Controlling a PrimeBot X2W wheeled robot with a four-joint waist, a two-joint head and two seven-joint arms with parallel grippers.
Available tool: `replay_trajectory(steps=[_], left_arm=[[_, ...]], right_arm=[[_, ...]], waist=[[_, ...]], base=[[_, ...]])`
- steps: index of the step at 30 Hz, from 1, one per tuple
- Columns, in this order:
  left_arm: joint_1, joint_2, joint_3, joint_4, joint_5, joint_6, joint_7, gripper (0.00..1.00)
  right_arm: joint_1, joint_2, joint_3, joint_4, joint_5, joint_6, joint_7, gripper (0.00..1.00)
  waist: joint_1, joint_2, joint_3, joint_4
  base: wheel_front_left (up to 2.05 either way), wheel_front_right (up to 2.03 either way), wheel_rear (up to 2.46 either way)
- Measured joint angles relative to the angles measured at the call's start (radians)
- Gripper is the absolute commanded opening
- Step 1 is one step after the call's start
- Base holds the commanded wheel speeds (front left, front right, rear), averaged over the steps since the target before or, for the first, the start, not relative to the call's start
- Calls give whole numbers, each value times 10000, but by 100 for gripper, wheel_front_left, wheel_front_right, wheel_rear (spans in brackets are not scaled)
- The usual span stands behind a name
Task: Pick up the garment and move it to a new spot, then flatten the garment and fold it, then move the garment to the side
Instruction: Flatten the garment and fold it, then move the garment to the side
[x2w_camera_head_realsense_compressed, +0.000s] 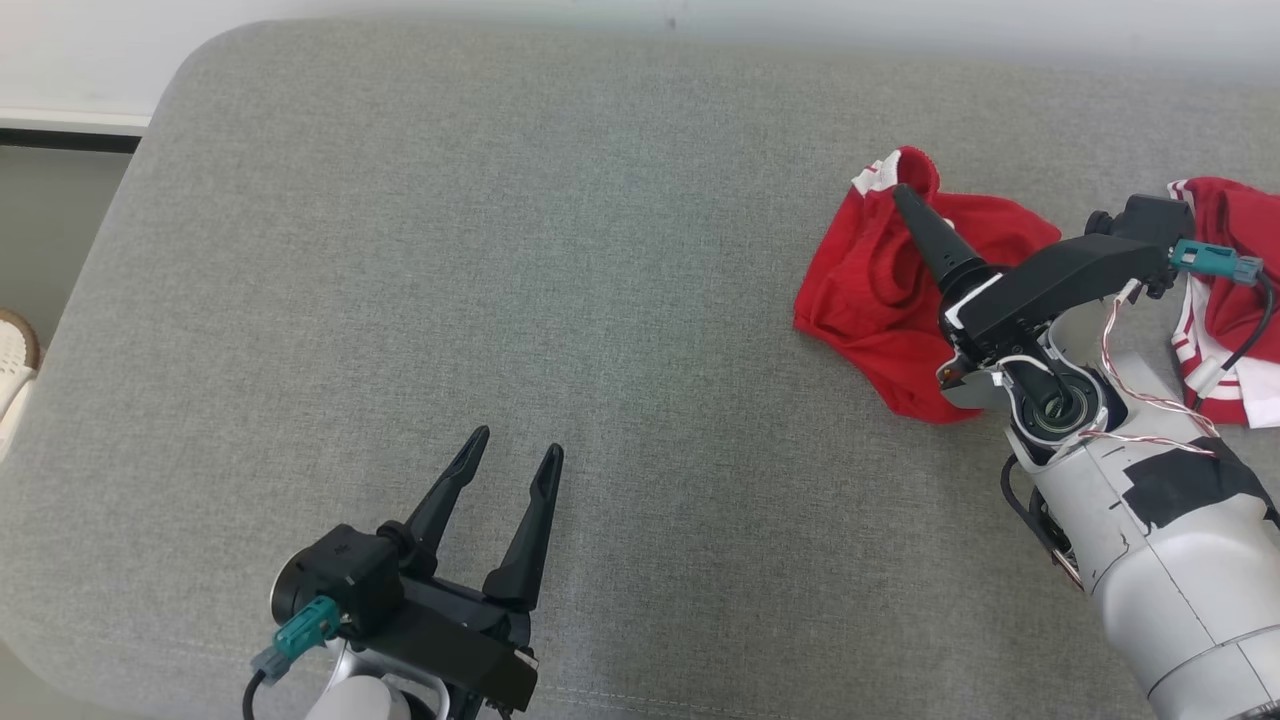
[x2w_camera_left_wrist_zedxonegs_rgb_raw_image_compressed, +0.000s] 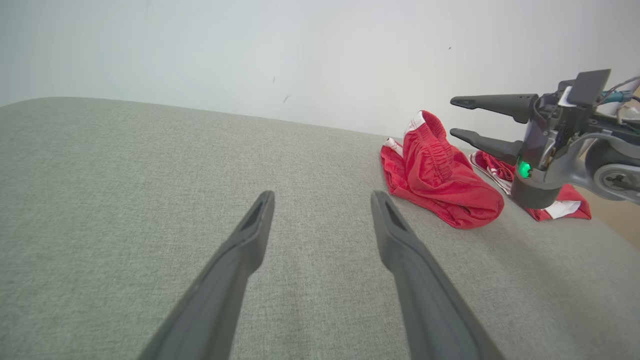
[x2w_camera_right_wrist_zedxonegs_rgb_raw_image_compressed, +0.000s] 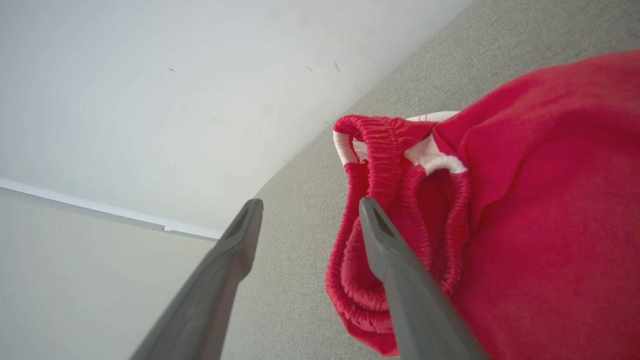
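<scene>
1. Heaped and crumpled at 2 o'clock in the head view: red garment (x2w_camera_head_realsense_compressed: 870, 290), lying on the grey cushion (x2w_camera_head_realsense_compressed: 500, 250), with white trim at its far edge.
2. Just past it at 3 o'clock, partly hidden behind the right arm: second red-and-white cloth (x2w_camera_head_realsense_compressed: 1245, 215), also on the cushion.
3. Poised over the garment: right gripper (x2w_camera_left_wrist_zedxonegs_rgb_raw_image_compressed: 452, 117), jaws spread, one finger above the other, pinching nothing. Lower finger close over the heap's raised ridge; contact impossible to judge.
4. In the right wrist view, at 1 o'clock: gathered elastic waistband (x2w_camera_right_wrist_zedxonegs_rgb_raw_image_compressed: 385, 150), standing up just beside one fingertip.
5. Down at 7 o'clock in the head view: left gripper (x2w_camera_head_realsense_compressed: 519, 442), jaws spread and empty, fingers pointing toward 12 o'clock, well apart from the garment.
6. Beyond the cushion at 12 o'clock: pale wall (x2w_camera_left_wrist_zedxonegs_rgb_raw_image_compressed: 300, 50).
</scene>
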Motion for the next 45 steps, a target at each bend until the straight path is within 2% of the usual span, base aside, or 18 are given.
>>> replay_trajectory(steps=[8,18,25,35,45], left_arm=[[20,-29,161,132,75,-10,0,100],[278,17,314,67,339,-94,0,100],[271,-25,242,-13,414,-125,0,100],[244,-111,167,-159,510,-263,0,100],[98,-159,222,-102,516,-278,0,100]], right_arm=[[206,-119,297,-140,-226,113,-330,100],[1151,-811,362,-675,-763,128,-1308,100],[1546,-1264,345,-550,-1204,128,-1962,100],[1529,-1246,221,81,-1296,-389,-2197,100],[1036,-955,217,892,-1114,-612,-1741,100]], waist=[[0,0,-172,-137],[0,0,-457,-586],[0,0,-543,-743],[0,0,-246,-529],[0,0,105,-36]], base=[[0,0,0],[0,0,0],[0,0,0],[0,0,0],[0,0,0]])
